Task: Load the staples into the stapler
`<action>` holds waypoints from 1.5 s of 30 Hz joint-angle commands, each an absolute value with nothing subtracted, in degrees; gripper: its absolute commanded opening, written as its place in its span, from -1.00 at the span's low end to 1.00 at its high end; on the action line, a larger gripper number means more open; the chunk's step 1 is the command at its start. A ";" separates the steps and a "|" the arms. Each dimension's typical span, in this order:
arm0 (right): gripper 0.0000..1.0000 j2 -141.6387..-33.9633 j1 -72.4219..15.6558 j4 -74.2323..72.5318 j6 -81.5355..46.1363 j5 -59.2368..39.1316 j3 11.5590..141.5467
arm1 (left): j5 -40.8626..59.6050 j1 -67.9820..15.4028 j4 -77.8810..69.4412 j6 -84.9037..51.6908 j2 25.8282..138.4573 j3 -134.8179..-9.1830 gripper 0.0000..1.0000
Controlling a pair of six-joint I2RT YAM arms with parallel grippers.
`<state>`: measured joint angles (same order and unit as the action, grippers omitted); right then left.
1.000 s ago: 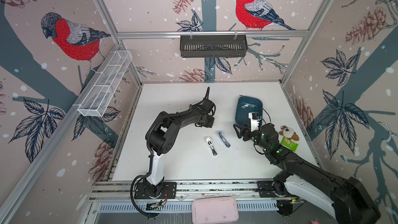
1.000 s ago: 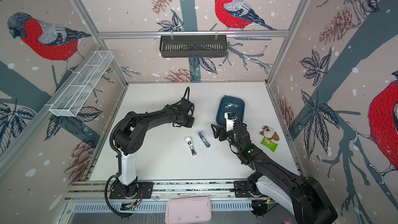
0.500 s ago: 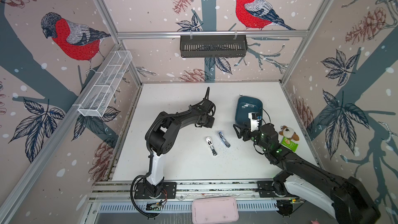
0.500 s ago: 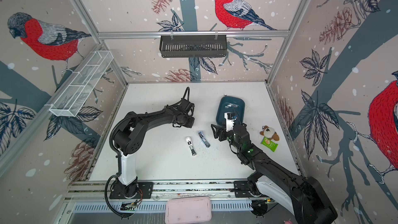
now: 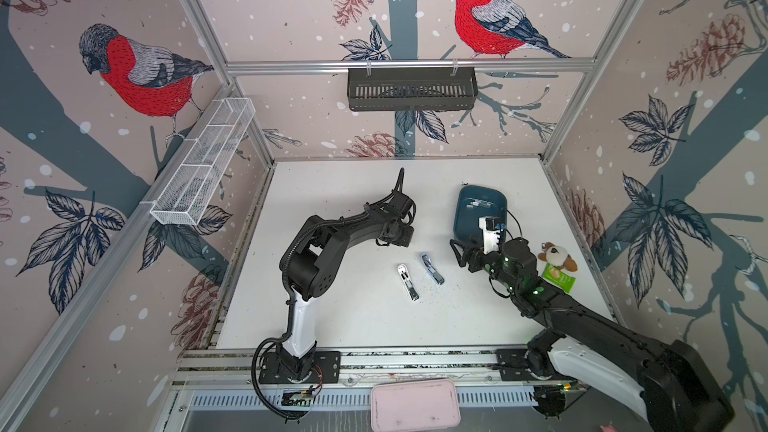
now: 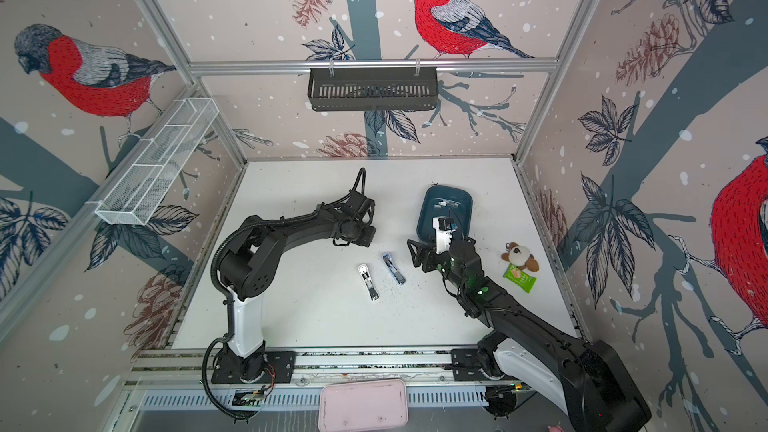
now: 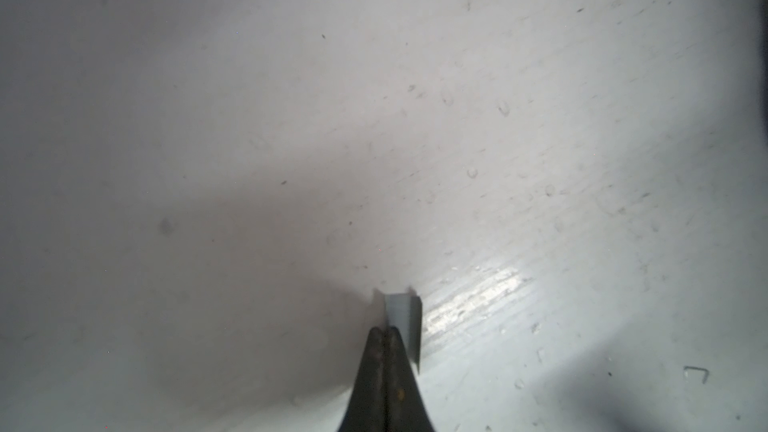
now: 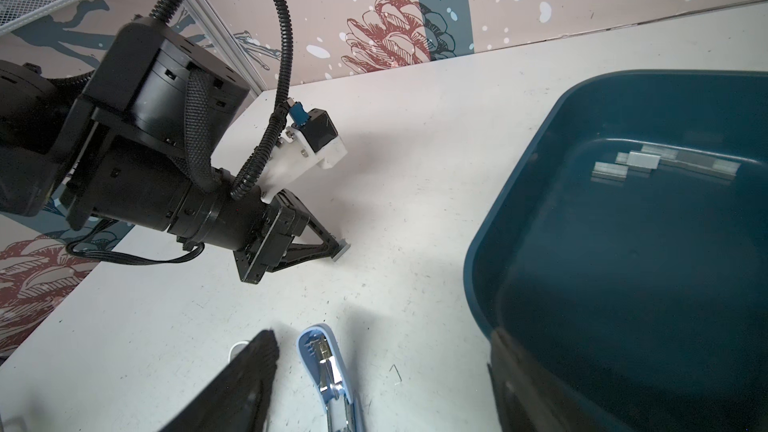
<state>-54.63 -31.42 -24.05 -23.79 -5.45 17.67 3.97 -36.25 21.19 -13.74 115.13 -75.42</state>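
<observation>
My left gripper is shut on a short grey strip of staples, held low over the white table. In the right wrist view that strip sticks out of the left fingertips and seems to touch the table. Two staplers lie opened flat mid-table: a blue stapler and a white stapler. More staples lie in the dark blue tray. My right gripper is open and holds nothing, between the blue stapler and the tray.
A plush toy and a green packet lie at the right edge. A loose single staple lies beside the blue stapler. A black basket hangs on the back wall, a white wire basket on the left wall.
</observation>
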 commanded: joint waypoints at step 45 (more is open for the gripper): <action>0.38 -60.84 -29.88 -35.20 -43.07 -30.58 27.66 | 48.35 -23.30 -3.24 -24.68 91.93 -56.09 -1.00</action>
